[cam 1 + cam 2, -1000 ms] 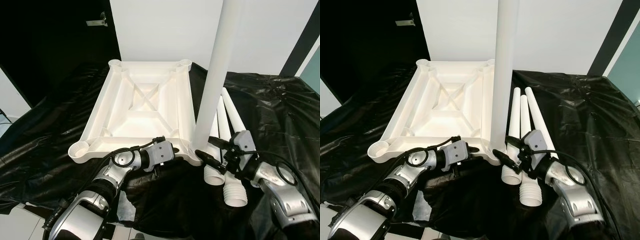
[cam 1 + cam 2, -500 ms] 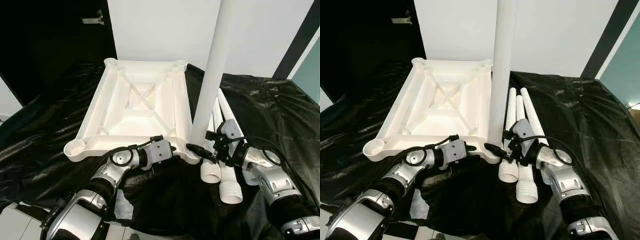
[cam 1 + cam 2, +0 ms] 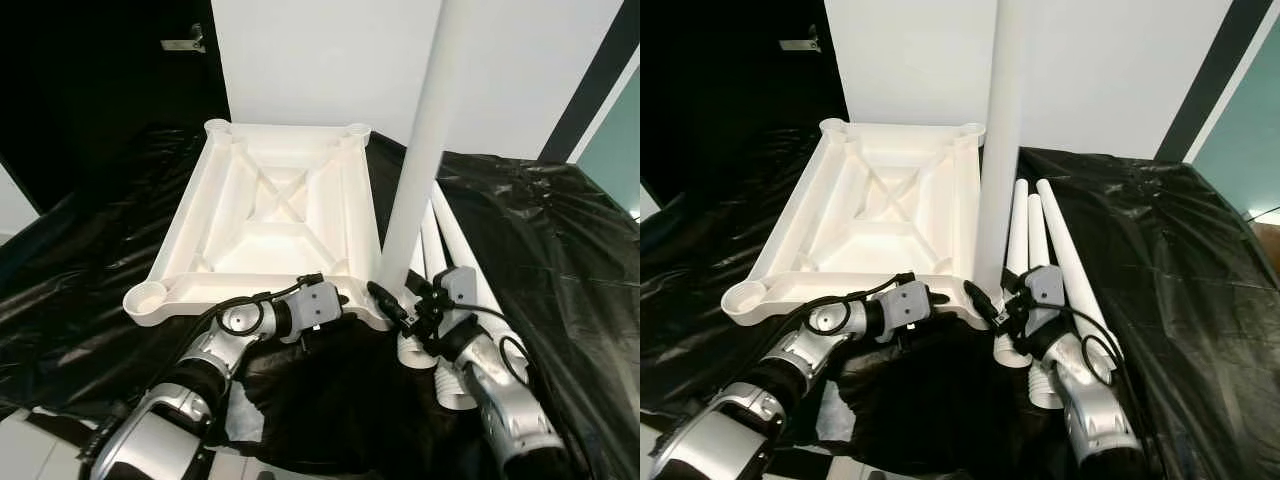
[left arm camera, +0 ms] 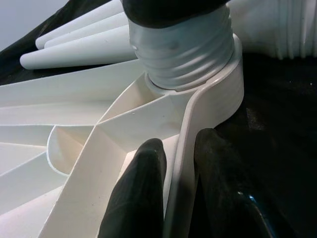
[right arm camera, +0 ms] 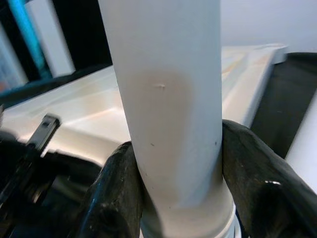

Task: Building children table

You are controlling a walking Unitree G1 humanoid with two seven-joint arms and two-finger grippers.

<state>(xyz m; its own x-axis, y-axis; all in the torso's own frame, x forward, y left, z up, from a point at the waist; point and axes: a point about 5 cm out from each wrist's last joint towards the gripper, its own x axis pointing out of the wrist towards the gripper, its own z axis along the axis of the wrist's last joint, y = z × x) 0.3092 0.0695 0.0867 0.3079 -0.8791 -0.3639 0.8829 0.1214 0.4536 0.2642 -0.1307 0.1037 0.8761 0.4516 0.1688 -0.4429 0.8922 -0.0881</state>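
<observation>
- my left gripper (image 4: 171,198) pinches the near rim of the upturned tabletop (image 3: 275,215), one finger inside the rim and one outside, just beside the near right corner socket.
- my right gripper (image 5: 181,173) is clamped around the upright leg (image 3: 420,150) low down, just above that socket, where the leg's ribbed end sits.
- three spare legs (image 3: 1060,255) lie side by side just right of the tabletop on the black sheet (image 3: 560,230).
- beyond the tabletop's far edge stands a white wall (image 3: 320,60).
</observation>
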